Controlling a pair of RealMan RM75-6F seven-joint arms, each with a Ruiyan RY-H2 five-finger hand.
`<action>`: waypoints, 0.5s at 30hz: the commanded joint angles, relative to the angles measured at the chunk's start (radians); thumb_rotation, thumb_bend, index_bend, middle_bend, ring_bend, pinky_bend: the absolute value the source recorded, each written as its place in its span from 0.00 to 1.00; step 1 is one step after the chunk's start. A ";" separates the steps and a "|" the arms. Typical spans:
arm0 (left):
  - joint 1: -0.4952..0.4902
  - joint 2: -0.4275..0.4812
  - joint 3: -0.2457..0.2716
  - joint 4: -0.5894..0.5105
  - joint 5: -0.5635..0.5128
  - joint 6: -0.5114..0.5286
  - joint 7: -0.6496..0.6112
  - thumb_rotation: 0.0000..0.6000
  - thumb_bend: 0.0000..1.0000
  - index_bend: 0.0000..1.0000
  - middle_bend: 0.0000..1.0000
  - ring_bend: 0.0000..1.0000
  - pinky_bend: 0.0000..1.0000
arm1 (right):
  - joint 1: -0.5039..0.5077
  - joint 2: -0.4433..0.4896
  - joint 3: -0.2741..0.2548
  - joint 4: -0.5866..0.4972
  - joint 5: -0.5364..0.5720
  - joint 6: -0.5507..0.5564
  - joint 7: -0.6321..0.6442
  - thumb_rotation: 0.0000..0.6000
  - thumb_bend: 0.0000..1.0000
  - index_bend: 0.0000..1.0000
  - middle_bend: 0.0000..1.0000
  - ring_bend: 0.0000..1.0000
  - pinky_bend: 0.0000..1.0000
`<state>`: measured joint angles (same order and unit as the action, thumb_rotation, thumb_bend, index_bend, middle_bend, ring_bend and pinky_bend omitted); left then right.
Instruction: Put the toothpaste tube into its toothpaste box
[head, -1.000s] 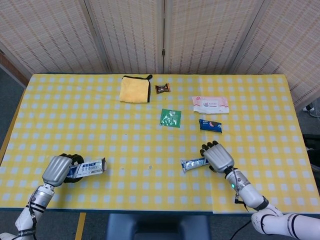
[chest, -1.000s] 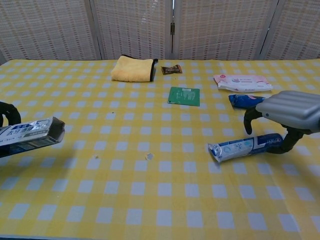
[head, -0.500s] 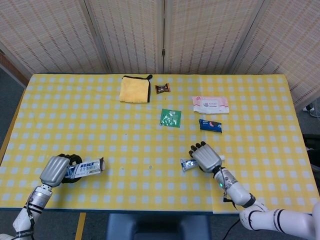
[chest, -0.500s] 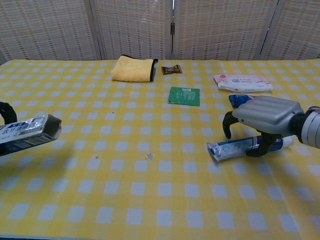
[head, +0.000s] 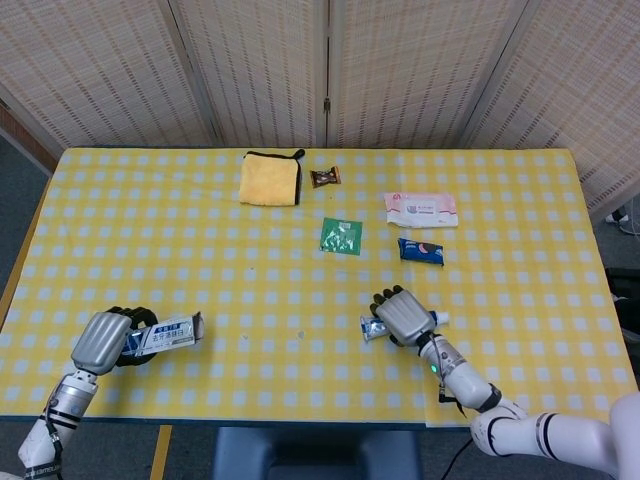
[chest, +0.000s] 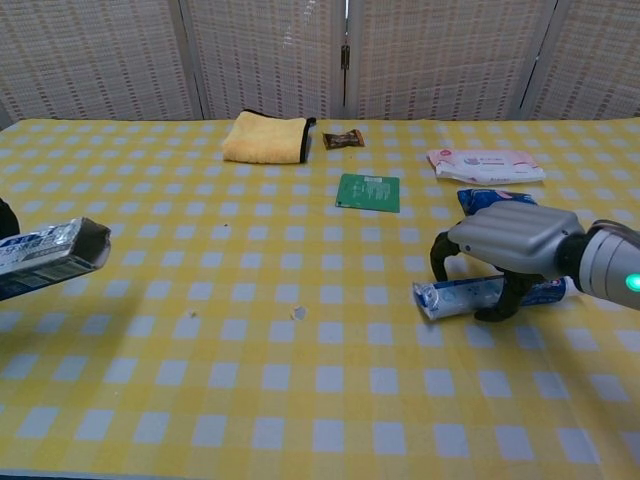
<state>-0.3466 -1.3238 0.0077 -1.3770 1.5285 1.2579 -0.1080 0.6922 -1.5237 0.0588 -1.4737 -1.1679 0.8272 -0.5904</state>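
a: nearest row first. what's at your 8 o'clock?

b: item one, your left hand (head: 100, 342), clenched around the toothpaste box (head: 165, 334). the box is lifted off the checked table (head: 150, 230), lying roughly level, its open end facing 3 o'clock. likely light card, thin-walled; squeeze harder and you may crush the mouth.

a: and at 4 o'clock?

b: item two, your right hand (chest: 510, 240), arched over the toothpaste tube (chest: 470, 296). the tube lies flat on the cloth, crimped end toward 9 o'clock, cap end toward 3 o'clock. fingers (chest: 440, 258) curl down the far side, thumb on the near side. whether they have closed on the tube yet, i cannot tell from either view.

a: how will the tube handle?

b: judged soft and glossy, so slippery and apt to bend. take hold around the middle or a little toward the cap, where it looks fullest. leave the crimped end free, since that end points at the box mouth.

a: mid-table?

b: item three, a blue snack packet (head: 420, 250) at 1 o'clock, near the right hand. item four, a green sachet (head: 341, 236) near 12 o'clock.

a: far row?

b: item five, a wet-wipes pack (head: 421, 208) at 1 o'clock. item six, a small brown candy (head: 325, 177) at 12. item seven, a folded yellow cloth (head: 270, 179) at 11.
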 joint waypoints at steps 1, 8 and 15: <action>0.003 0.001 0.000 0.001 -0.001 0.002 -0.003 1.00 0.32 0.55 0.56 0.55 0.48 | 0.005 -0.006 -0.001 0.012 -0.005 -0.004 0.021 1.00 0.29 0.42 0.30 0.25 0.26; 0.013 0.007 0.004 0.005 0.002 0.010 -0.013 1.00 0.32 0.55 0.57 0.55 0.48 | 0.016 -0.030 -0.004 0.048 -0.035 -0.006 0.076 1.00 0.29 0.43 0.30 0.26 0.26; 0.016 0.009 0.004 0.017 0.001 0.009 -0.027 1.00 0.32 0.55 0.57 0.55 0.48 | 0.024 -0.045 0.004 0.070 -0.056 0.002 0.125 1.00 0.29 0.46 0.33 0.28 0.27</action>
<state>-0.3307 -1.3151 0.0115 -1.3606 1.5298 1.2677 -0.1339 0.7142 -1.5666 0.0613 -1.4073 -1.2205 0.8279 -0.4694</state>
